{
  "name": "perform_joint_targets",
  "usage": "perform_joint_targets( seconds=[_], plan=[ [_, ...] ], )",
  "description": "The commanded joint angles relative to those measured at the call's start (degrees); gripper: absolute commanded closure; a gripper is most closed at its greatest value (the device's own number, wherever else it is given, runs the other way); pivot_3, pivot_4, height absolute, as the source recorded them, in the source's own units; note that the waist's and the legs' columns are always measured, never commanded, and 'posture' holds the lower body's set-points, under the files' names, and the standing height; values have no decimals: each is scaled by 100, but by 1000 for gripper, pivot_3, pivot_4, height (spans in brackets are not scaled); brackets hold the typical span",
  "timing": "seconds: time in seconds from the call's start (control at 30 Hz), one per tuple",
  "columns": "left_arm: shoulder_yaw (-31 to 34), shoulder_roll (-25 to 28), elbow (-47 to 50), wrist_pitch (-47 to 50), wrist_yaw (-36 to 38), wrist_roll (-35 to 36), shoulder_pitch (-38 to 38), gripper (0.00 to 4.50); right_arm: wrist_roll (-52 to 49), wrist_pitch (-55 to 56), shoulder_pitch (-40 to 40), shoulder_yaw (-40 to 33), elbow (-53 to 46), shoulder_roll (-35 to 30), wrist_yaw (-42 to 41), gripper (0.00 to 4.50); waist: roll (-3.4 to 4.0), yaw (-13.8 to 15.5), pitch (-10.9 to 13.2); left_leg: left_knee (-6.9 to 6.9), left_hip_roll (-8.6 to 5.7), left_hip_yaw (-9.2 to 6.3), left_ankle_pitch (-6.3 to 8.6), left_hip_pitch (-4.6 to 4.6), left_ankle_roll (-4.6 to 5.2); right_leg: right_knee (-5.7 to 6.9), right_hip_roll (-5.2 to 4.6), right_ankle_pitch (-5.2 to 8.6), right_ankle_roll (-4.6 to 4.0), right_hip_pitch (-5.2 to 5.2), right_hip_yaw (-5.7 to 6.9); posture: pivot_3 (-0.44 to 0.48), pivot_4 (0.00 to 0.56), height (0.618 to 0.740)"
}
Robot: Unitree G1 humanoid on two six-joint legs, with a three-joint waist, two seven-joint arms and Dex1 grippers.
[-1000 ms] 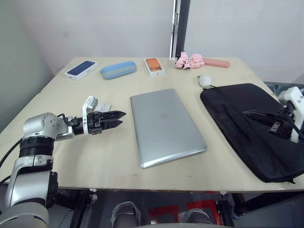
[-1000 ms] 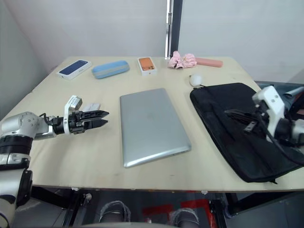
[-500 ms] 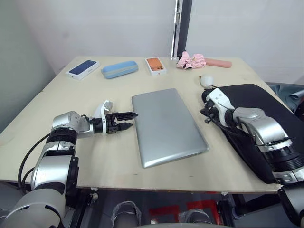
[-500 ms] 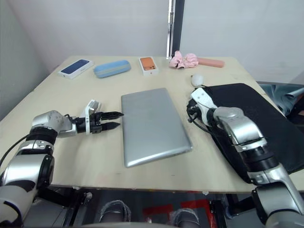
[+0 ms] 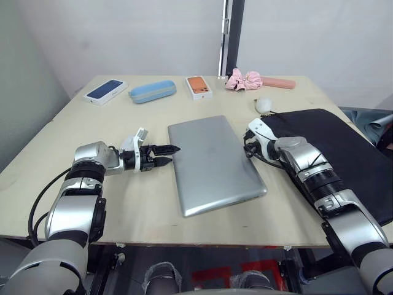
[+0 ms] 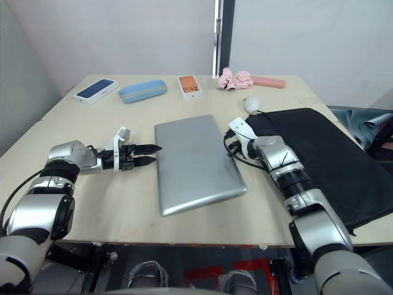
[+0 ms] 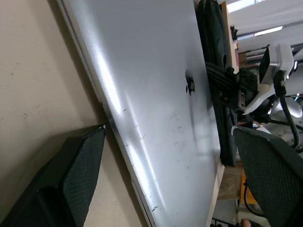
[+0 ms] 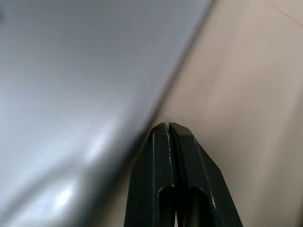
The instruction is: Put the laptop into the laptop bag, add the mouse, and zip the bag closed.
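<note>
Laptop [image 6: 195, 161] flat, centre; L hand [image 6: 153, 155] open at edge; bag [image 6: 325, 160] beside.

The table [image 5: 123, 203] is seen from high up by both eye views, looking down. The laptop [image 7: 156, 85] is seen very close from each side by the wrist views, and is shared by all.

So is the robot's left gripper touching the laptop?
Apart. The left wrist view shows bare table between the open left gripper and the laptop edge.
</note>
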State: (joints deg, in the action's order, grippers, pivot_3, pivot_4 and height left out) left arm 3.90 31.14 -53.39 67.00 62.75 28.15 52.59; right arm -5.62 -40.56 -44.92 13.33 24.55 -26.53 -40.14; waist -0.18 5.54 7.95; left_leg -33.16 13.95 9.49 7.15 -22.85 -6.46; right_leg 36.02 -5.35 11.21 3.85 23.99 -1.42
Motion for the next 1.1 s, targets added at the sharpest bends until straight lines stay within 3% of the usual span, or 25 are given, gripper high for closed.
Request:
perform_joint_targets(
  seconds=[0.03,0.2,0.4,0.57,0.67,0.97,1.1],
  plan=[
    [-474,-34,31,176,202,-306,-115,0,-261,-80,55,54,-345,182,-494,4416,0,-10,0,1,0,0,0,-1,0,-3,0,0,0,0,0,0,150,740],
    [-867,-3,254,265,602,-441,-254,0,-229,-165,133,-13,-534,256,-597,4416,2,-42,-2,30,2,2,1,-1,-3,-23,5,6,-9,3,8,0,150,740],
    [-486,-227,306,167,635,-264,-177,0,-428,-498,227,-56,-1090,290,-897,4416,4,-12,-2,55,3,3,3,-3,-5,-46,7,11,-18,2,16,0,150,740],
    [-49,-277,498,354,747,8,-109,0,-237,-446,191,-100,-893,244,-824,4416,3,15,-1,56,1,3,3,-6,-5,-50,4,11,-19,2,16,0,150,740],
    [0,-240,461,388,658,-45,-68,839,-186,-398,156,-105,-828,158,-867,4500,3,2,4,56,1,0,3,-9,-6,-50,4,11,-19,4,19,0,150,740],
    [196,-96,648,658,668,149,84,4028,-140,-302,58,-180,-711,89,-903,4500,-1,-14,10,59,8,-9,2,-37,-9,-57,11,11,-20,26,29,0,150,740],
    [100,112,1026,974,760,315,123,4188,-155,-303,61,-222,-846,-10,-942,4500,-4,-15,19,59,8,-12,2,-37,-9,-54,11,11,-20,27,30,0,150,740]
  ],
)
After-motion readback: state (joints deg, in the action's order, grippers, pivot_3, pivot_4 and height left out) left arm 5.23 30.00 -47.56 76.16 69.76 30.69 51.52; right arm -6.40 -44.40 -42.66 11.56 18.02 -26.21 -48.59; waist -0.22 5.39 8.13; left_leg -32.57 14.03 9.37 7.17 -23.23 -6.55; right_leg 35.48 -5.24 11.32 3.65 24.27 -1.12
